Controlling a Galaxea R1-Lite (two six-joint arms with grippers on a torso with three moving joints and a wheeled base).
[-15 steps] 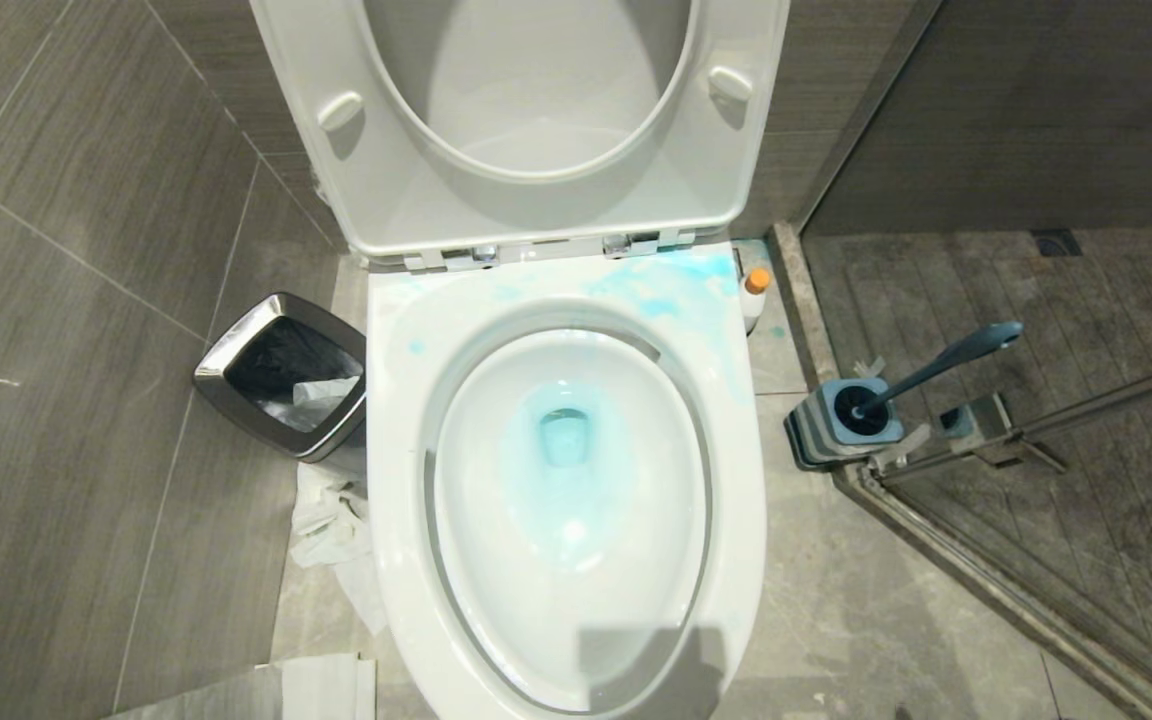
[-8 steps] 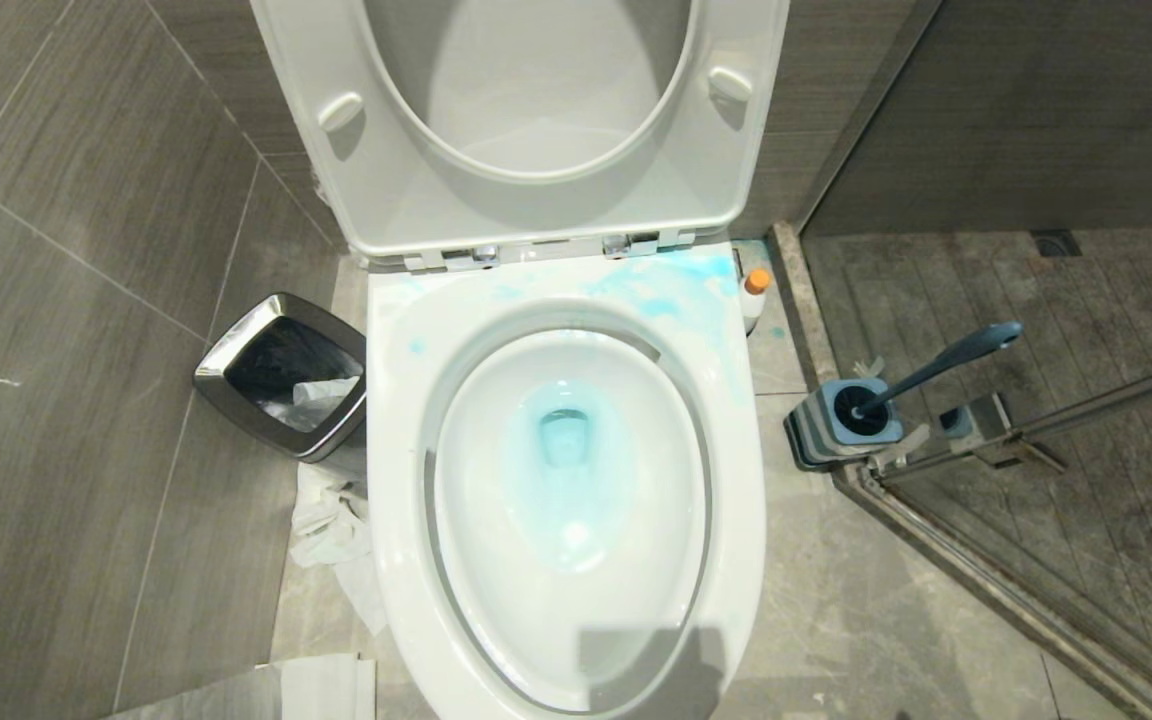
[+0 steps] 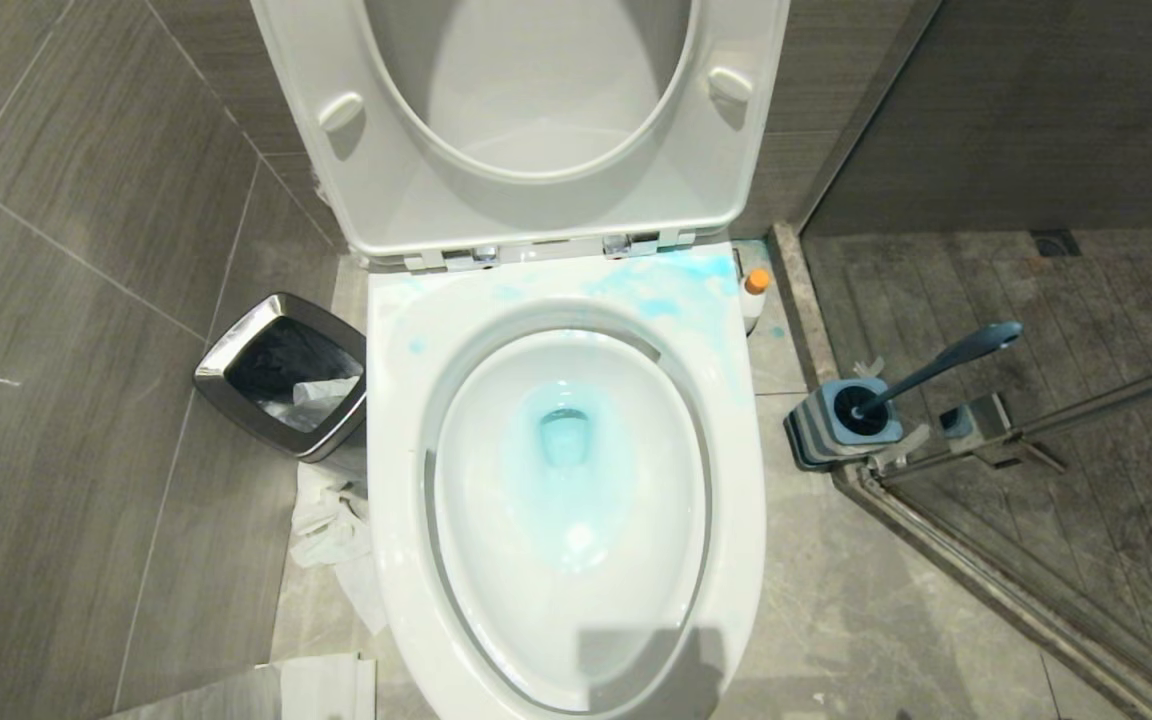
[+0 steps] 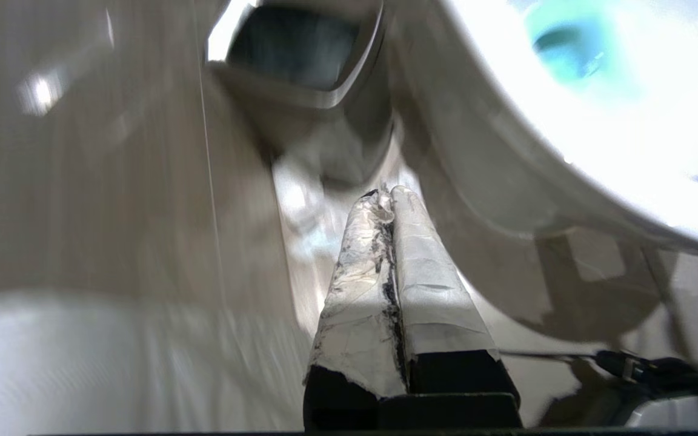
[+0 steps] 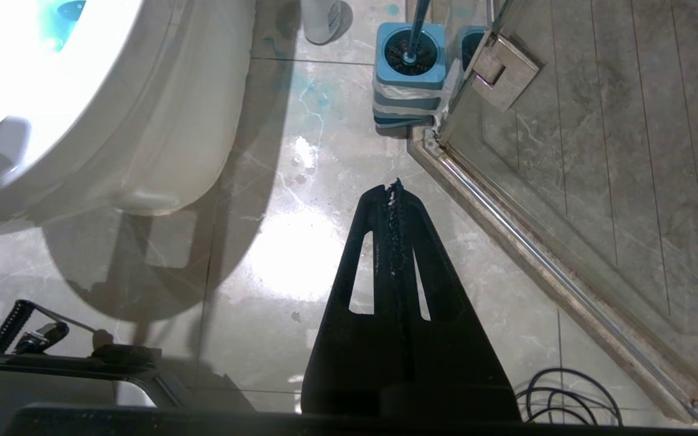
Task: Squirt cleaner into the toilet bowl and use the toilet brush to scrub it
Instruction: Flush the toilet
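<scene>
Only the left gripper moving, glossy oval toilet bowl [image 3: 576, 500], both tapered tools [image 4: 390, 197] [image 5: 392, 186] closed, seemingly empty.

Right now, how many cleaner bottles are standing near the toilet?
1: the cleaner stands on the floor beside the toilet bowl, on its right near the hinge. Others may be hidden behind it.

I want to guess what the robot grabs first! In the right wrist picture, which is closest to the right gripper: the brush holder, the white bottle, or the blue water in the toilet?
1. The brush holder, on the floor just ahead of the shut right gripper, by the glass door.
2. The white bottle, farther back, beside the toilet.
3. The blue water, off to the side, inside the toilet bowl.
</scene>
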